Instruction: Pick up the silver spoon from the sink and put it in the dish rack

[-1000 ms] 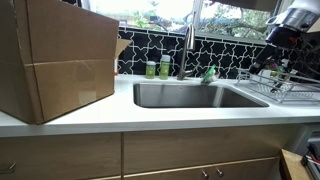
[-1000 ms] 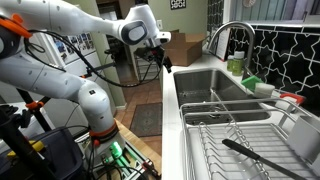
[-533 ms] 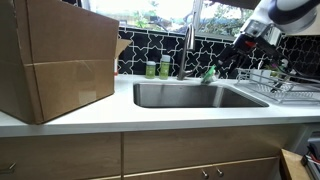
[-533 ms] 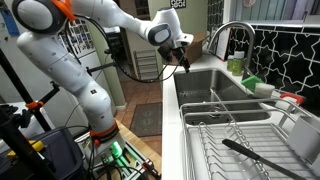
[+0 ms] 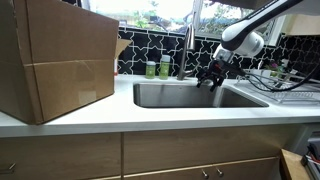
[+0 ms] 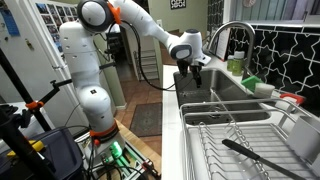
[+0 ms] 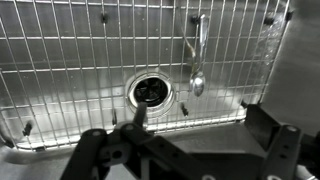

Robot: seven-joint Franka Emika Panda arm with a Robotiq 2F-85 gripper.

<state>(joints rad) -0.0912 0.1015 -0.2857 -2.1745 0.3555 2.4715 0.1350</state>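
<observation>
The silver spoon [image 7: 198,55] lies on the wire grid at the bottom of the sink [image 7: 80,60], to the right of the round drain [image 7: 148,92], bowl toward me. It shows only in the wrist view. My gripper [image 7: 185,150] is open and empty, with its fingers spread wide above the sink's near edge. In both exterior views the gripper [image 5: 210,76] [image 6: 193,76] hangs over the sink basin [image 5: 190,96] [image 6: 215,90]. The wire dish rack [image 5: 285,90] [image 6: 230,130] stands on the counter beside the sink.
A tall faucet [image 5: 187,45] [image 6: 225,35] rises behind the sink. Green bottles [image 5: 158,68] stand at the back wall. A large cardboard box [image 5: 55,60] fills the counter at the far side from the rack. A dark utensil [image 6: 255,152] lies in the rack.
The arm has swung from near the dish rack across and down over the sink. The gripper now hangs above the basin.
</observation>
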